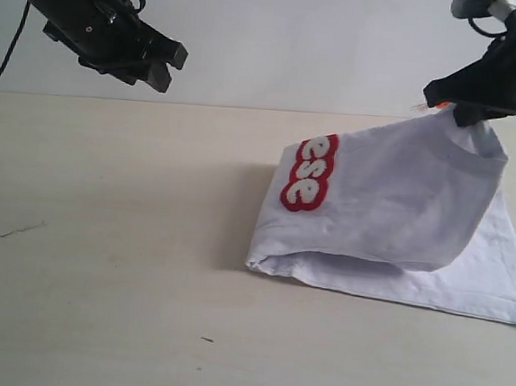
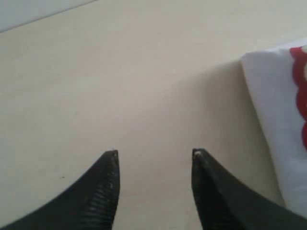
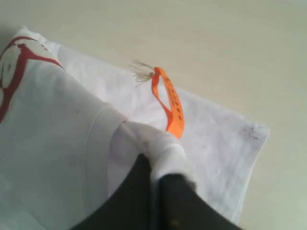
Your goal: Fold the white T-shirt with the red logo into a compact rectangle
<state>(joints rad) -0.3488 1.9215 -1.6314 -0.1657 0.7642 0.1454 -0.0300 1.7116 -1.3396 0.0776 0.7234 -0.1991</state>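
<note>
The white T-shirt (image 1: 401, 214) lies partly folded on the right of the table, its upper layer pulled up into a tent. The red logo (image 1: 311, 172) shows on the raised layer's left side, letters turned sideways. My right gripper (image 1: 467, 112) is shut on the T-shirt's collar (image 3: 160, 148), holding it above the table; the orange neck tag (image 3: 172, 105) hangs just beyond the pinch. My left gripper (image 1: 165, 66) hovers high at the upper left, open and holding nothing, well clear of the shirt. In its wrist view the left gripper (image 2: 154, 155) faces bare table, with the shirt's folded edge (image 2: 268, 110) off to one side.
The light wooden table (image 1: 101, 233) stretches bare to the left and front of the shirt, with a small dark scuff (image 1: 18, 230) at left. A white wall (image 1: 299, 34) stands behind. The shirt's lower layer (image 1: 504, 278) reaches the view's right edge.
</note>
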